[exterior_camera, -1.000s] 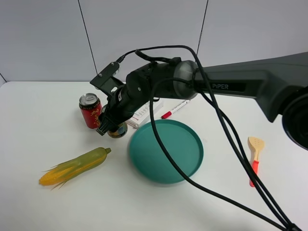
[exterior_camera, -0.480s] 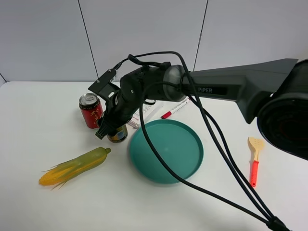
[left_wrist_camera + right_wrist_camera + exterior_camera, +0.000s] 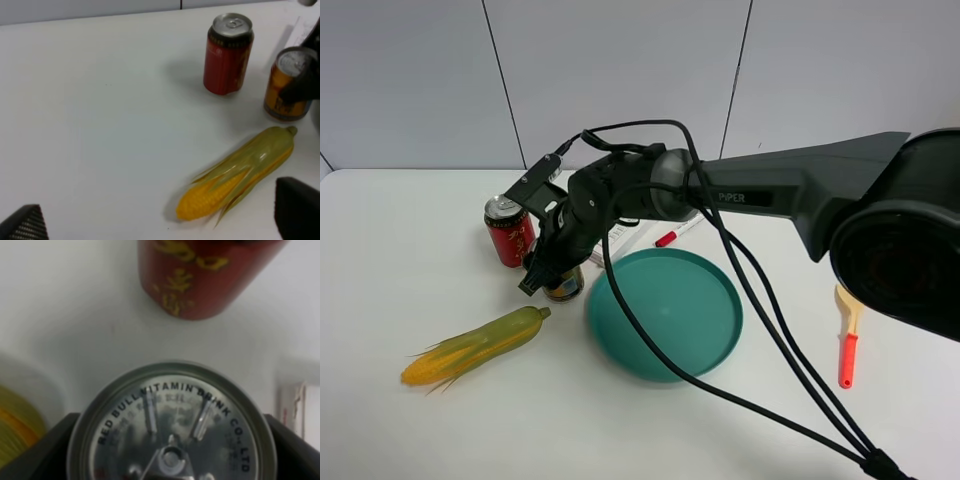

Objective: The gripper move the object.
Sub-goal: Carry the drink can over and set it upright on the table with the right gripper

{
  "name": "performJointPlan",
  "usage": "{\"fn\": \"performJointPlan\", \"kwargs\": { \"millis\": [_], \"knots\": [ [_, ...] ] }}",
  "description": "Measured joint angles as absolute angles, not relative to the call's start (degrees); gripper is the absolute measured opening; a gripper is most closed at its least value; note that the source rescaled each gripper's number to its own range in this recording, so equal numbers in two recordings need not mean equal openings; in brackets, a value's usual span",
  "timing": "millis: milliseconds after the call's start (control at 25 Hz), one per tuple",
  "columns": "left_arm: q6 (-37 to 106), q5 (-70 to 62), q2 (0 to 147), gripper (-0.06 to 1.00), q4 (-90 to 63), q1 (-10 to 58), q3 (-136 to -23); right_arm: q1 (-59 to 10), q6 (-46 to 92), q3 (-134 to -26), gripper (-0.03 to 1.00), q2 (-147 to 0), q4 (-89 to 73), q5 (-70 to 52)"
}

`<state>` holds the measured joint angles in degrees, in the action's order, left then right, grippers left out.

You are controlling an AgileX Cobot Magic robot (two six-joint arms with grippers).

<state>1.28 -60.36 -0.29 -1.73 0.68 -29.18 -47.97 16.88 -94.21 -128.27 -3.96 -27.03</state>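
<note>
The gold-yellow can (image 3: pixel 565 285) stands upright on the white table, between the red can (image 3: pixel 508 231) and the teal plate (image 3: pixel 670 322). My right gripper (image 3: pixel 554 268) reaches across from the right and sits down over it. In the right wrist view the can's silver top (image 3: pixel 172 425) fills the space between the two black fingers (image 3: pixel 42 442), which touch its sides. The left wrist view shows the can (image 3: pixel 286 87) with a black finger against it. My left gripper (image 3: pixel 160 222) is open and empty, apart from the cans.
A corn cob (image 3: pixel 475 345) lies in front of the cans, also seen in the left wrist view (image 3: pixel 240 175). The red can (image 3: pixel 227 54) stands close beside the gold one. A red marker (image 3: pixel 680 230) and a card (image 3: pixel 620 238) lie behind the plate. A wooden spatula (image 3: pixel 848 330) lies at the right.
My right gripper has come down and slightly left, lowering the gold-yellow can. The red can and corn have not moved.
</note>
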Motion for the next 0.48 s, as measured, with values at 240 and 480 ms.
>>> {"fn": "performJointPlan", "kwargs": {
  "millis": [240, 480],
  "knots": [
    [1.3, -60.4, -0.3, 1.00, -1.7, 0.7, -29.2, -48.0, 16.9, -94.4, 0.00, -129.0, -4.0, -26.9],
    [1.3, -60.4, -0.3, 1.00, -1.7, 0.7, -29.2, -48.0, 16.9, -94.4, 0.00, -129.0, -4.0, -26.9]
  ]
}}
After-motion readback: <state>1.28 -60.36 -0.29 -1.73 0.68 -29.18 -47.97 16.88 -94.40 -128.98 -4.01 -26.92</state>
